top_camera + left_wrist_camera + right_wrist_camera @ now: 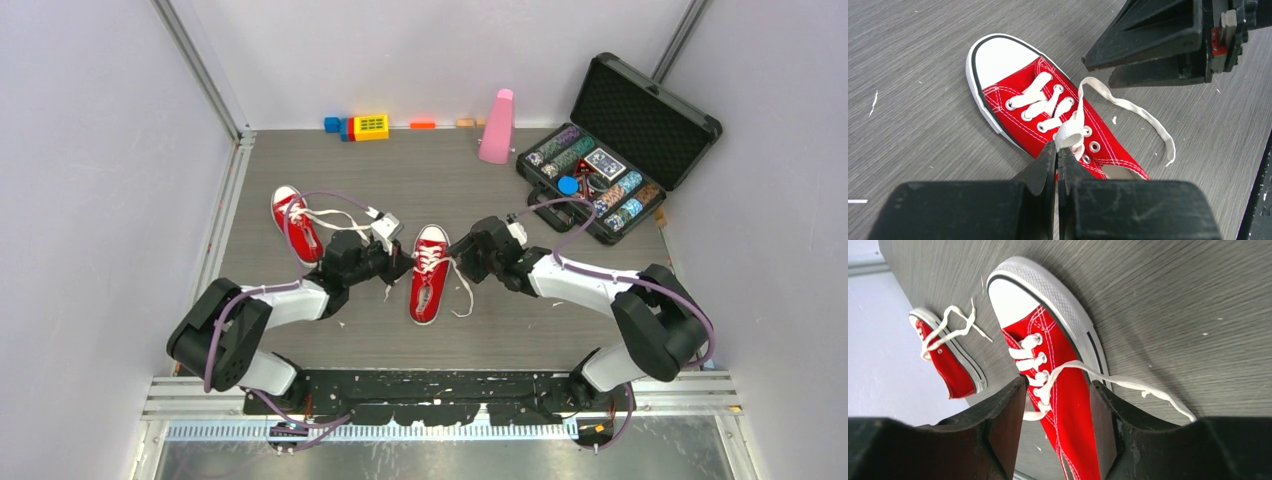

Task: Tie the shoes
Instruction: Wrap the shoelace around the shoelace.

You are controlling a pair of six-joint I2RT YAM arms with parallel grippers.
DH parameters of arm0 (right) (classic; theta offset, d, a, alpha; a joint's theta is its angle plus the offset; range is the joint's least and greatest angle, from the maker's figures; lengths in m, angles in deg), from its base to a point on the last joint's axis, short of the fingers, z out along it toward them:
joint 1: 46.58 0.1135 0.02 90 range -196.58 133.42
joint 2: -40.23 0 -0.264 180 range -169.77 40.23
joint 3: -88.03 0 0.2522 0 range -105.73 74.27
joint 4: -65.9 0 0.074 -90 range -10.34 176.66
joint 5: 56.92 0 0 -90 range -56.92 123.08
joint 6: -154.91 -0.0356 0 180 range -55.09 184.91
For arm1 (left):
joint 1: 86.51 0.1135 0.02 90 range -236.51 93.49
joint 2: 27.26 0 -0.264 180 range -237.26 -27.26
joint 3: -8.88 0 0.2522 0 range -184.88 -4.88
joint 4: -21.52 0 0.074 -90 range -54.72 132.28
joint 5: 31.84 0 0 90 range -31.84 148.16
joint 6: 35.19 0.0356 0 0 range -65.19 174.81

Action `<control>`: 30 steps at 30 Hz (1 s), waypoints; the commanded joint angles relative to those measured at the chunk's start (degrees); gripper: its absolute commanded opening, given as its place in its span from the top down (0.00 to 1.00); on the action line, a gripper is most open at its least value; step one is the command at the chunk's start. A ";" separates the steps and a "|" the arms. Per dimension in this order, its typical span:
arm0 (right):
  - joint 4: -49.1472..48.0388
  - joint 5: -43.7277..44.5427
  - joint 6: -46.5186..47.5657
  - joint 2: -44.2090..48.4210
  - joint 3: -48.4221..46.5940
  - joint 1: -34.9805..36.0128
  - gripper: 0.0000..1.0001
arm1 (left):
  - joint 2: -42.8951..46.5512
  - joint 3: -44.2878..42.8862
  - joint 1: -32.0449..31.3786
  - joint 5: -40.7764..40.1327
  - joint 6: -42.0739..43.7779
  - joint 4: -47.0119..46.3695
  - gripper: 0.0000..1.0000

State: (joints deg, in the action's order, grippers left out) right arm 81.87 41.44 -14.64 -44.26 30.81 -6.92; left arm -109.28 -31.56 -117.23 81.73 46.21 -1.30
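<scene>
Now the left tool [1057, 150] is pinched shut on a white lace [1071, 131], right at its tips. That lace belongs to the middle red sneaker [1020, 120] just past them. The right tool [1055, 407] is partly wide and holds nothing, with both fingers at the right side of the same sneaker. The sneaker lies flat on the counter [913, 100] between the two tools. Its heel points toward the arms and its white toe points away. The lace's loose end [1170, 147] trails onto the counter on the right tool's side, so I think that arm is nearer to grab it. Farther off, past the left tool, the other red sneaker [297, 225] lies untied. The middle sneaker's heel is in plain view from above. I cannot tell if any knot is started.
</scene>
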 commanded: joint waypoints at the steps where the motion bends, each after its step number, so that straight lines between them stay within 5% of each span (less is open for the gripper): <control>1: -1.87 5.85 -5.87 -0.34 0.06 0.46 0.46 | 2.34 0.75 -0.13 0.39 0.25 -2.99 1.00; 30: 0.08 13.87 -10.58 -5.16 -4.79 4.85 0.48 | 4.98 -0.58 -0.21 1.19 0.78 1.51 1.00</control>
State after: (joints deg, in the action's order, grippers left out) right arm 82.57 51.03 -23.67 -47.28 28.80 -2.29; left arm -106.09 -31.06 -117.25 82.19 46.26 0.52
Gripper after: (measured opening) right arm 0.516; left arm 0.012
